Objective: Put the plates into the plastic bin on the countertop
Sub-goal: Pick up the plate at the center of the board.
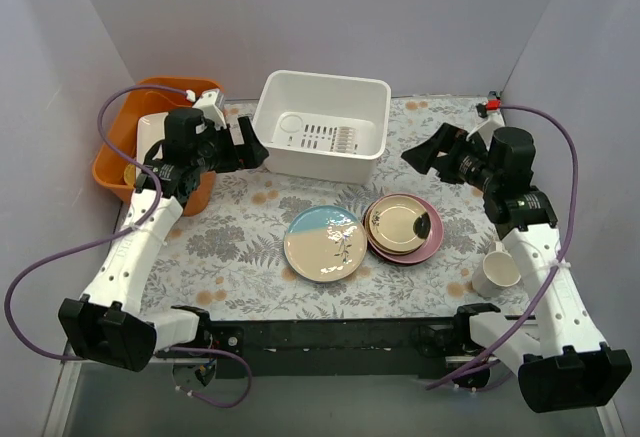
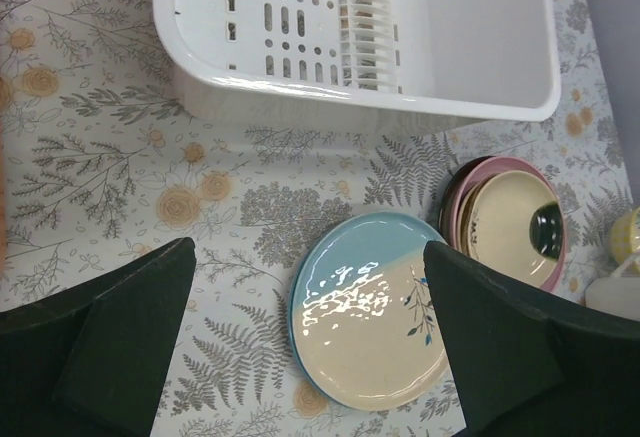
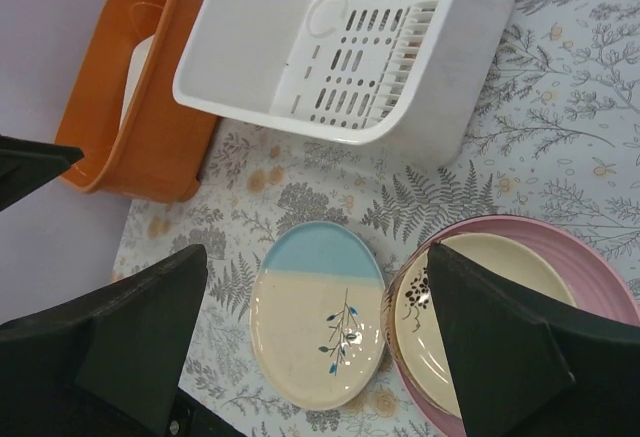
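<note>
A cream-and-blue plate (image 1: 325, 243) (image 2: 365, 317) (image 3: 315, 327) with a sprig lies flat on the fern-printed countertop (image 1: 240, 247). Right of it sits a stack of plates (image 1: 403, 228) (image 2: 510, 222) (image 3: 520, 262), a cream one with a dark mark on top and a pink rim beneath. The white plastic bin (image 1: 330, 162) (image 2: 300, 87) (image 3: 480, 47) stands behind them with nothing in it. My left gripper (image 1: 250, 145) (image 2: 308, 257) hovers open at the bin's left corner. My right gripper (image 1: 428, 152) (image 3: 318, 252) hovers open to the bin's right. Neither holds anything.
An orange tub (image 1: 120, 157) (image 3: 120, 107) holding a white rectangular dish (image 1: 150, 137) stands at the left edge, beside my left arm. A white mug (image 1: 497, 270) sits at the right, close to my right arm. Walls enclose the back and sides.
</note>
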Motion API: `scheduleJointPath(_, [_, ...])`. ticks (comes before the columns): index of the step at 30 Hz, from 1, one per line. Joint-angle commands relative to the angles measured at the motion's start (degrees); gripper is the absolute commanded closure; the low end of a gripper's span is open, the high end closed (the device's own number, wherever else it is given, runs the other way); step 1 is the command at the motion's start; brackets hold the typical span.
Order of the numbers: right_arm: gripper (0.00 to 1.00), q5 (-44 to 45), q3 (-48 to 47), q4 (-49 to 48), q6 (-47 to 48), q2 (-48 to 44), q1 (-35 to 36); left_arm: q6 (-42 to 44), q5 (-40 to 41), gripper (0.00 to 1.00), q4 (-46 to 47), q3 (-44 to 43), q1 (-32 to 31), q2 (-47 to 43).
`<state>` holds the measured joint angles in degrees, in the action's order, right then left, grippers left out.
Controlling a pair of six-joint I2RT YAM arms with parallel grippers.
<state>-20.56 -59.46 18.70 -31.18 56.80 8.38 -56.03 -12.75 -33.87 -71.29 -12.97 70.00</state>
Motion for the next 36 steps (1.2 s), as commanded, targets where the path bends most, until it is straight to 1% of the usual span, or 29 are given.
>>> scheduleJointPath(1, [0.02,0.17,2.05,-3.74,-0.64,-7.64,-0.29,-2.33,-3.58,0.02,1.61,-0.08,-0.12,-5.13])
scheduleJointPath(4, [0.02,0.60,2.95,-1.75,-1.78,-7.32,-0.65,-3.47,-8.07,0.02,1.96,-1.04,-0.12,-5.05])
scheduleJointPath(6, [0.02,0.78,1.03,2.72,-0.47,-6.00,-0.56,-3.30,-10.78,0.02,1.79,-1.83,-0.12,-4.87])
scheduleJointPath(11, [0.02,2.36,0.22,7.05,3.58,-5.47,-0.56,-2.24,-12.03,0.02,1.09,-2.89,-0.12,-5.66])
scheduleJointPath(13, [0.02,4.55,0.49,9.24,3.76,-5.38,-0.65,-2.42,-12.55,0.02,0.38,-3.33,-0.12,-5.75])
scheduleJointPath(16, [0.03,5.52,0.49,11.87,3.58,-4.07,-0.65,-3.21,-13.79,0.02,0.21,-3.95,-0.04,-5.84])
scheduleJointPath(18, [0.03,5.53,0.22,13.90,3.32,-2.66,-0.73,-3.64,-14.49,0.02,0.21,-3.77,-0.12,-5.84])
scheduleJointPath(19, [0.04,4.13,0.22,14.43,3.40,-1.35,-0.82,-4.17,-14.49,0.02,0.12,-3.86,-0.04,-5.75])
scheduleJointPath(20, [0.07,3.25,0.75,14.52,3.41,-0.73,-0.82,-4.44,-14.58,0.02,0.03,-3.69,-0.04,-5.84])
scheduleJointPath(22, [0.08,2.37,1.36,14.70,3.14,0.42,-0.74,-4.79,-15.54,0.02,0.38,-3.25,-0.04,-6.19])
scheduleJointPath(24, [0.08,2.28,2.07,14.44,2.97,0.51,-0.82,-5.23,-16.07,0.02,0.73,-2.90,-0.12,-6.71])
scheduleJointPath(29, [0.03,3.77,2.07,15.14,3.23,0.16,-0.82,-5.67,-16.25,0.02,0.73,-2.45,-0.12,-7.42])
scheduleJointPath(33, [0.02,3.68,3.73,14.53,3.32,0.16,-1.26,-5.67,-20.19,0.02,0.73,-2.10,-0.04,-6.98])
scheduleJointPath(36, [0.02,3.24,5.40,13.91,3.14,0.42,-1.35,-5.84,-21.52,0.02,0.56,-2.28,-0.04,-6.72])
